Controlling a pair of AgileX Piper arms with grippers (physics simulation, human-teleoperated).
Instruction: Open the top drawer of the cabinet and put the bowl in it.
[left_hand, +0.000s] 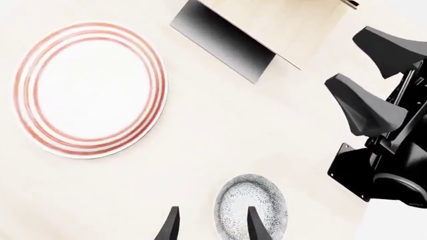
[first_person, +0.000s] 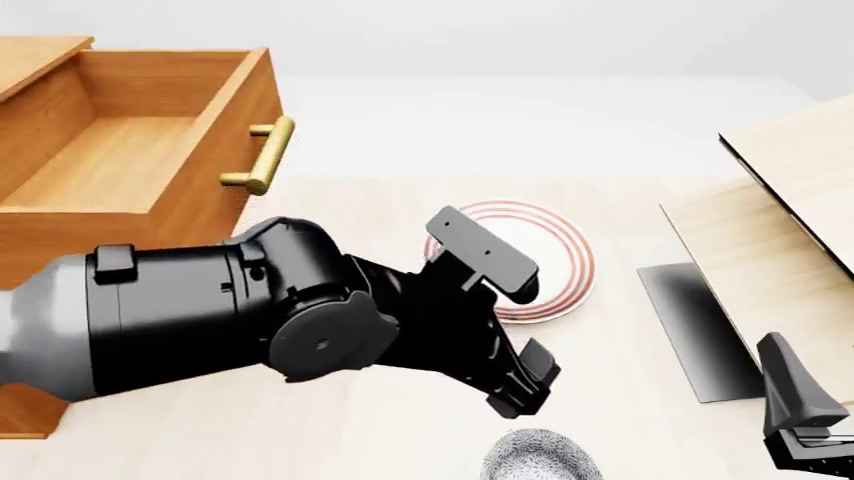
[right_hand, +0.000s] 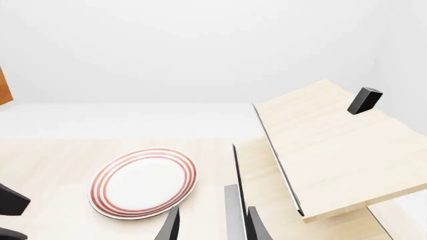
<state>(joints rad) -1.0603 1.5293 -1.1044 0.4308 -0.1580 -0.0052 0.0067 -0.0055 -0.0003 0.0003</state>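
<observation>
**One drawer out, one bowl at the near edge, two arms over the bench**

At the far left corner of the table (first_person: 400, 430) stands one cabinet (first_person: 27, 250), orange-brown wood. Only its top drawer (first_person: 134, 150) shows: a deep open box pulled out, inside bare, with a single brass bar handle (first_person: 267, 155) on its front.

One left arm (first_person: 240, 320) reaches in from the left, bulky and black. Its left gripper (left_hand: 212, 227) hangs above the bowl in the left wrist view, fingers spread apart and holding nothing; one finger (left_hand: 257, 225) overlaps the bowl's image, though contact cannot be told.

One plate (first_person: 554, 260), flat and white with red rings, lies near the middle of the table, partly behind the arm.

One bowl (first_person: 541, 458) sits at the near edge, a little right of centre, cut off by the frame. It is small, round and deep, white with a dense blue-grey speckle (left_hand: 250, 207), and upright.

Pale light-wood panels (first_person: 787, 230) occupy the right side, tilted, with a dark face (first_person: 694, 320) beneath.

One right gripper (right_hand: 212, 227) sits at the near right corner, fingers parted and empty
</observation>
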